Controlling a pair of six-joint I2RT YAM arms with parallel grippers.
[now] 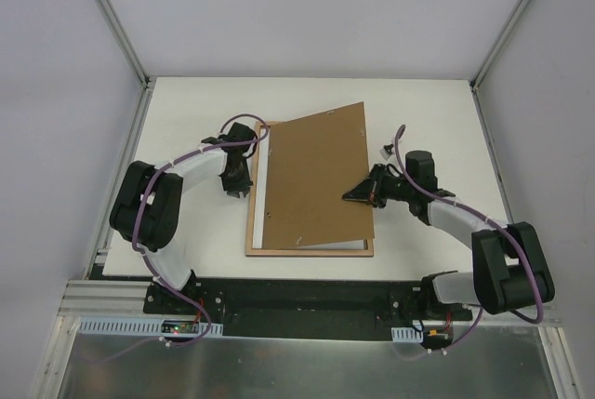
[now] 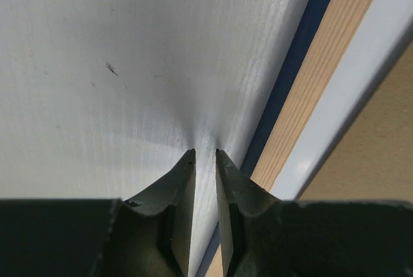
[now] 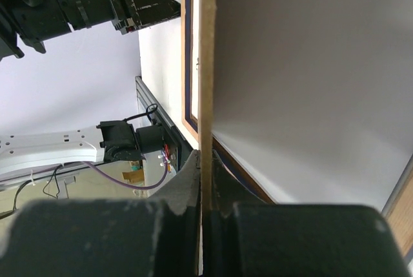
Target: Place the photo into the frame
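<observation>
Backing board (image 1: 316, 176) hides most of the frame (image 1: 307, 253); you get only its rim on the left and near sides. Pale strip (image 1: 261, 199) inside that rim: too little shows to tell what sheet it is. Left wrist view clips the frame at its top and right edges. Right wrist view runs the board's edge off the top.
</observation>
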